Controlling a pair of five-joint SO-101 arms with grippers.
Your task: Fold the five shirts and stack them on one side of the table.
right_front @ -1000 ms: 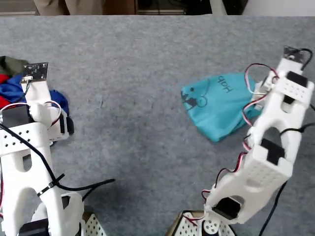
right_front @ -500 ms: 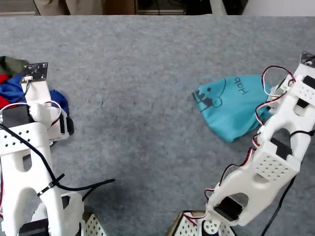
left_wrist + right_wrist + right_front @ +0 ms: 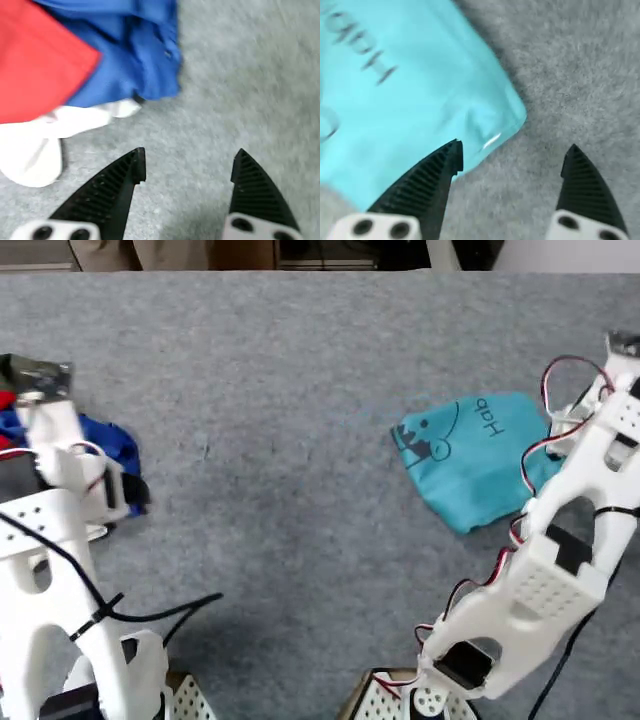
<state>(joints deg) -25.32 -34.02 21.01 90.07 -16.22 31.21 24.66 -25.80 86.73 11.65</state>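
While both claws stand released, nothing is held by either arm. The folded teal shirt (image 3: 470,455) lies flat on the grey felt table (image 3: 280,390), a compact bundle with dark printed lettering and a cartoon figure on top. The right gripper (image 3: 515,147) hangs over one corner of the teal shirt, its jaws spread wide: one black finger (image 3: 427,177) sits above the shirt's cloth, the other above bare felt just beside that corner. Whether the finger touches the cloth cannot be told. In the high view the right arm (image 3: 570,530) rises along the teal shirt's edge on the side away from the table's middle, overlapping part of it.

Well apart from the teal shirt, across a broad stretch of felt, lies a loose heap of unfolded shirts: a blue shirt (image 3: 130,55), a red shirt (image 3: 35,75) lying over the blue, and a white shirt (image 3: 65,122) poking out beneath both. The left gripper (image 3: 190,152) hovers over felt just beside that heap, on the side of it towards the teal shirt, jaws parted and empty. The left arm (image 3: 60,490) covers much of the heap in the high view.
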